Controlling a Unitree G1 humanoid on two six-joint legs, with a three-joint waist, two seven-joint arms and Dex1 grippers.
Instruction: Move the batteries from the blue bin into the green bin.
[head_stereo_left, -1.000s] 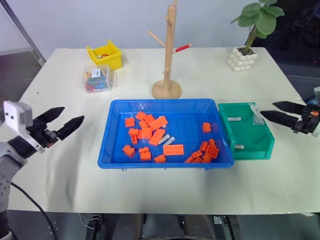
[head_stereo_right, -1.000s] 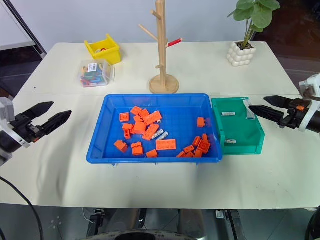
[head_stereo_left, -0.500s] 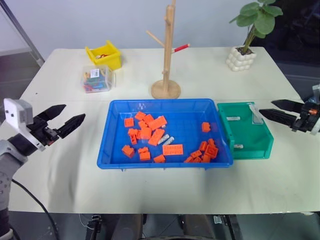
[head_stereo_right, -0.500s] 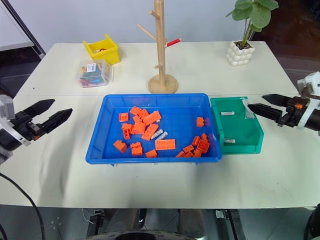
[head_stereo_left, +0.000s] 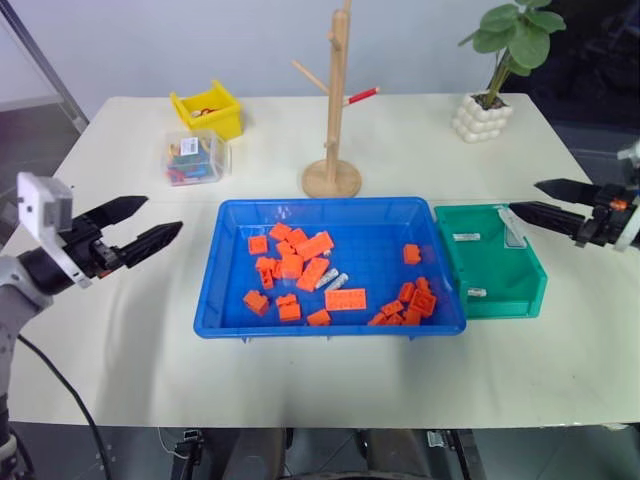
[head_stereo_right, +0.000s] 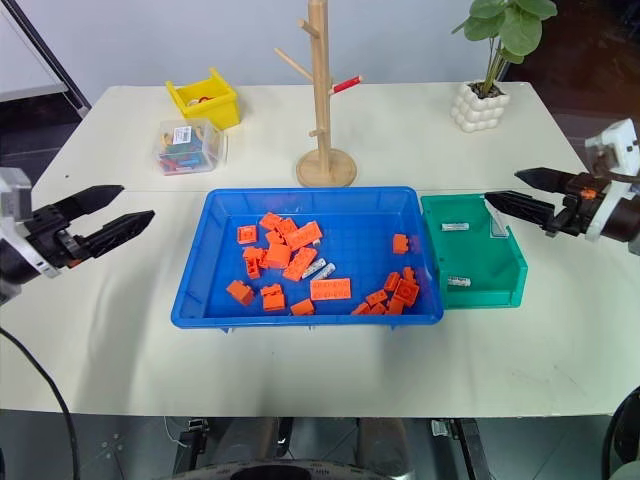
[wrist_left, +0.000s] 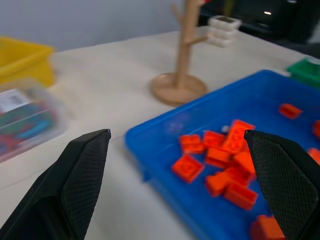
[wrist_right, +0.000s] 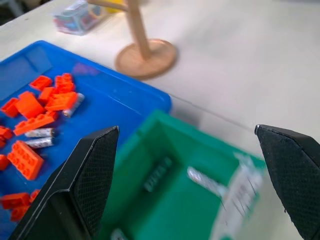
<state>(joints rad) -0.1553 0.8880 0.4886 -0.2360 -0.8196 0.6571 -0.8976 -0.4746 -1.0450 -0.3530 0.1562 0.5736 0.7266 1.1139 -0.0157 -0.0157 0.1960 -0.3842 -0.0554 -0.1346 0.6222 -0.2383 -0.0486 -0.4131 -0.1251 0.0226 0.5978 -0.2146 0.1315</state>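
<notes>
The blue bin (head_stereo_left: 330, 204) lies mid-table with many orange bricks and two silver batteries (head_stereo_left: 333, 281) side by side near its middle. Against its right side stands the green bin (head_stereo_left: 525, 290), holding one battery (head_stereo_left: 466, 237) at the back and another (head_stereo_left: 478, 293) at the front. My left gripper (head_stereo_left: 163, 214) hovers open over the bare table left of the blue bin, pointing at it. Above the green bin's far right corner my right gripper (head_stereo_left: 525, 196) is open and empty, pointing left. The right wrist view looks down on the green bin (wrist_right: 165, 210) and the batteries (wrist_right: 40, 132).
A wooden peg stand (head_stereo_left: 333, 178) rises just behind the blue bin. A yellow bin (head_stereo_left: 210, 110) and a clear box (head_stereo_left: 195, 158) of small parts sit at the back left, and a potted plant (head_stereo_left: 487, 115) at the back right.
Both grippers have risen a little and drifted inward toward the bins, the left one turning more toward the blue bin. Both stay open and empty.
</notes>
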